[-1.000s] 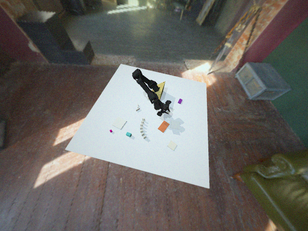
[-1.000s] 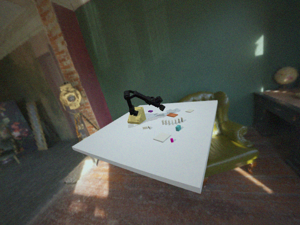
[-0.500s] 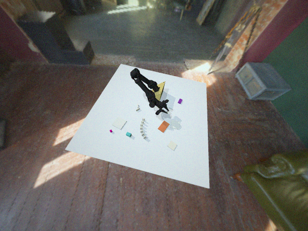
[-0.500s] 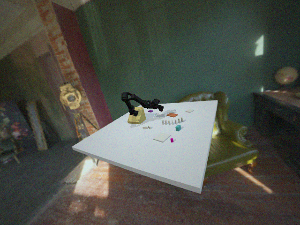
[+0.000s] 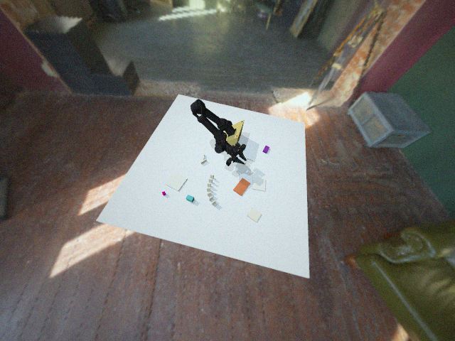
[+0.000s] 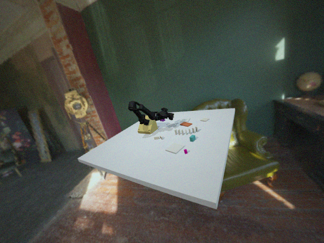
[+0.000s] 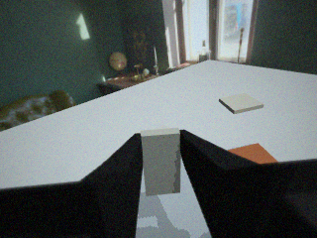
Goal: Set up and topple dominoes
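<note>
Here the gripper point(image 7: 160, 149) is closed on a pale domino point(image 7: 160, 161), which stands upright between the two dark fingers in the wrist view, its top edge level with the fingertips and its lower end hanging free above the white table point(image 7: 99, 124). From the top view the gripper point(image 5: 237, 155) is raised above the surface, just in front of the arm's yellow base point(image 5: 234, 133), pointing out toward the orange tile point(image 5: 241, 186).

The standing row of dominoes point(image 5: 211, 189) lies to one side of the gripper, well apart from it; it curves gently and counts about six pieces in the exterior view point(image 6: 186, 131). Another loose domino point(image 5: 203, 159) lies near the base, apart from the row; whether it lies flat or leans cannot be told.

Around the row sit flat tiles: the orange tile just beside it, a cream tile point(image 5: 259, 185) touching or nearly touching the orange one, a second cream tile point(image 5: 254, 214) farther toward the table's near edge, and a larger cream tile point(image 5: 176, 181) on the opposite side of the row. A teal block point(image 5: 190, 198) stands near the row's far end, a small magenta block point(image 5: 163, 192) beyond the large tile, and a purple block point(image 5: 266, 148) near the gripper's other side.

In the wrist view a cream tile point(image 7: 241, 103) and the corner of the orange tile point(image 7: 253, 152) lie ahead on the table.
</note>
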Robot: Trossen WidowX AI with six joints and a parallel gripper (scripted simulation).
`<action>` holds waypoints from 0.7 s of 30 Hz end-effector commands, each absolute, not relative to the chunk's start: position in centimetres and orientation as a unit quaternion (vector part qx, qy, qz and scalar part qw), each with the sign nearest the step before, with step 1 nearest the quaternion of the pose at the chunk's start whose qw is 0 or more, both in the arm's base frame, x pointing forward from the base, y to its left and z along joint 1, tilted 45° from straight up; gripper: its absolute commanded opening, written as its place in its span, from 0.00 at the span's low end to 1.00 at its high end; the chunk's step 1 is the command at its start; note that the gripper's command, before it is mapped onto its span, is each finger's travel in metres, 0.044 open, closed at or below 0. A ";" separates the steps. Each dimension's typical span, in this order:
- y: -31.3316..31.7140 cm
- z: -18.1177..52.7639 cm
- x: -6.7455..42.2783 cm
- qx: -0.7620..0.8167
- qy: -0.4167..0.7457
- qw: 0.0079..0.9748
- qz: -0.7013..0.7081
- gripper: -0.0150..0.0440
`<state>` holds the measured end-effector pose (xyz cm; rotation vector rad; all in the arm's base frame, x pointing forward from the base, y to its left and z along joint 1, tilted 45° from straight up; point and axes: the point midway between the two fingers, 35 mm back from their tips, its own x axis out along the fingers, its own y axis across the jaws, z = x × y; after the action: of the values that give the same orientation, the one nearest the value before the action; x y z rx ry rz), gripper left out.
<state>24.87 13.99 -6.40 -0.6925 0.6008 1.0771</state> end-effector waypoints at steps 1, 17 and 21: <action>13.7 -5.2 24.2 -0.325 0.231 0.768 0.500 0.44; 13.3 -4.0 23.5 -0.335 0.184 0.775 0.502 0.44; 13.3 -4.0 23.5 -0.335 0.184 0.775 0.502 0.44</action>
<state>23.71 13.33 -4.04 -0.7241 0.4029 1.0830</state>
